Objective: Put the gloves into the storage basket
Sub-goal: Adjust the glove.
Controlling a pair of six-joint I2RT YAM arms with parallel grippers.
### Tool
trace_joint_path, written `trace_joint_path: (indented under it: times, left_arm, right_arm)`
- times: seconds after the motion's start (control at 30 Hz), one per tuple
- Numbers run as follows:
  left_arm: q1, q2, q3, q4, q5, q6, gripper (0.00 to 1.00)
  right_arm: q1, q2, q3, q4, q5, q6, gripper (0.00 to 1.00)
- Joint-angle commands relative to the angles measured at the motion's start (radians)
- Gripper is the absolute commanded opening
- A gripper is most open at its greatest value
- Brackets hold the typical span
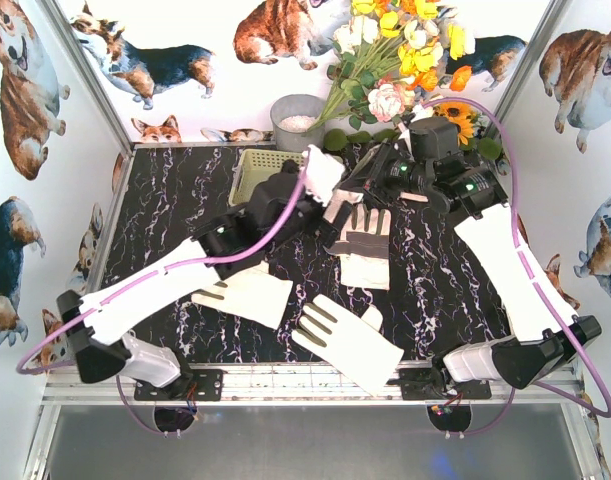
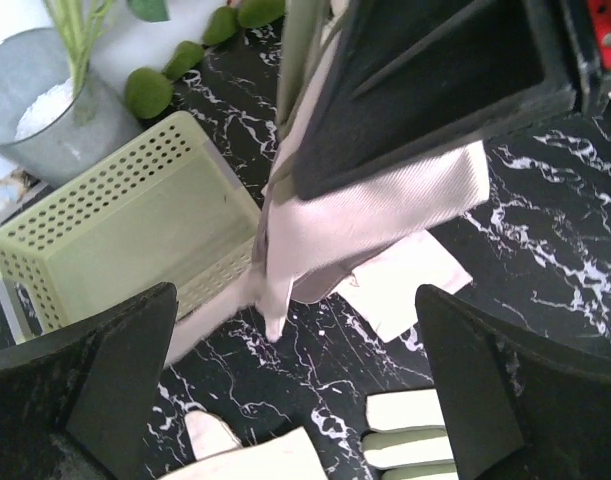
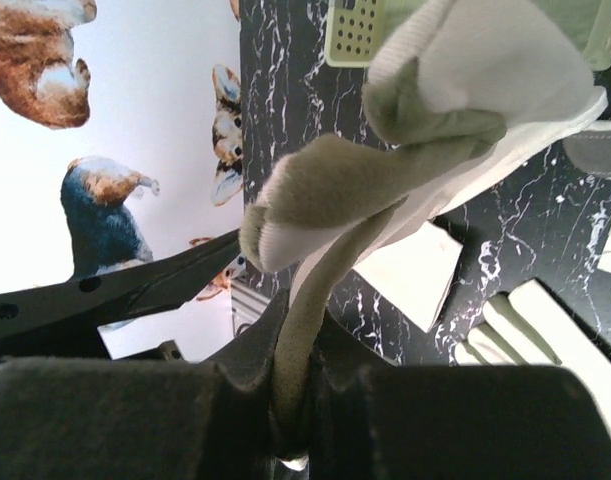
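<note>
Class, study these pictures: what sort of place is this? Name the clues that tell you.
Probably a staged robot test booth, not a home: two robot arms bolted to a metal frame, corgi-print walls, and a marbled table set with gloves and flowers.

1 overhead view from behind; 2 close wrist views; storage basket (image 1: 253, 172) (image 2: 135, 225) (image 3: 353, 30) shared.

table (image 1: 445, 275): black marble | on it: basket (image 1: 250, 172); grey pot (image 1: 295, 125); gloves (image 1: 345, 343) lying flat
</note>
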Motion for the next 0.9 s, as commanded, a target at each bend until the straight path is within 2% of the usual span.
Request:
trace_joint_path:
  times: [0.0,0.17,0.23,0.47,0.6,0.7,0.77,0.87]
  left_arm:
    - [0.027,0.057,0.108,-0.072,0.124,0.113,1.00]
    - [0.095,0.087,0.106,-0.121,0.243,0.087,0.99]
    - [0.114,0.096,0.105,-0.125,0.292,0.069,0.96]
    - [0.119,0.139,0.121,-0.131,0.339,0.012,0.60]
    - [0.119,0.130,0.099,-0.099,0.308,-0.038,0.22]
    - [0.120,0.106,0.080,-0.076,0.284,-0.079,0.04]
    - [0.124,0.094,0.073,-0.075,0.275,-0.112,0.00]
    - [0.155,0.082,0.074,-0.088,0.305,-0.169,0.00]
  right_arm:
    - [-0.005,-0.007,0.081,0.014,-0.102,0.008,0.00]
    - [-0.004,-0.016,0.088,-0.004,-0.140,0.000,0.00]
    - [-0.004,-0.019,0.088,-0.009,-0.144,0.001,0.00]
    - [-0.004,-0.008,0.097,-0.008,-0.172,-0.001,0.00]
    - [-0.008,-0.012,0.090,-0.010,-0.166,-0.018,0.00]
    - [-0.021,-0.019,0.084,0.003,-0.165,-0.039,0.00]
    - [-0.034,-0.028,0.082,0.020,-0.166,-0.064,0.17]
    - [-0.059,-0.045,0.084,0.040,-0.163,-0.131,0.52]
